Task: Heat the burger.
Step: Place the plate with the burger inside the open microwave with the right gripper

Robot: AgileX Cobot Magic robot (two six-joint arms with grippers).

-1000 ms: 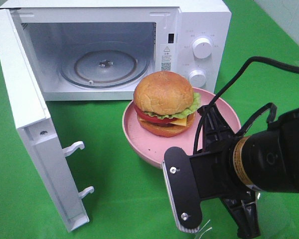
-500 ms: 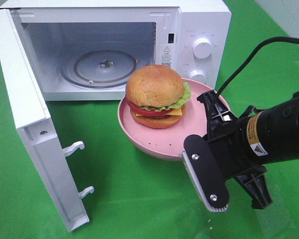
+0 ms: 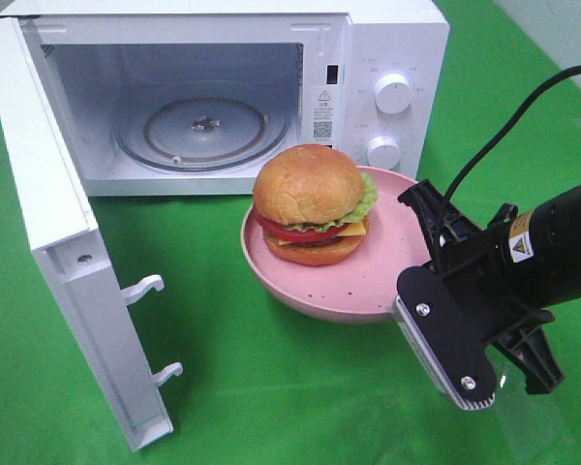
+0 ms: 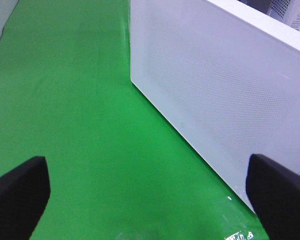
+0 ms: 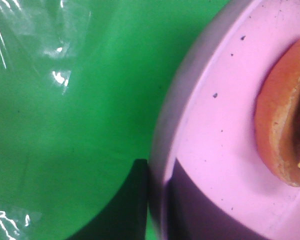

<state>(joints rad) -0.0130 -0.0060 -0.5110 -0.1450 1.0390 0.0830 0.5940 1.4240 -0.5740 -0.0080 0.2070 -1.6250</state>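
Shifted slightly: plate [image 3: 368,283] with burger [image 3: 312,203], before our open microwave [image 3: 387,39].
We note right tool [image 3: 421,257] clenched on plate rim for carrying; left tool [image 4: 150,195] released, idle.

Left gripper [image 4: 150,200] wide open, black fingers [image 4: 17,195] far apart with only green cloth [image 4: 80,100] between them. White door [image 4: 225,95] with fine dot mesh standing upright on the cloth, slanting close past one finger; contact unclear. Few shiny glints on the cloth near the gripper.
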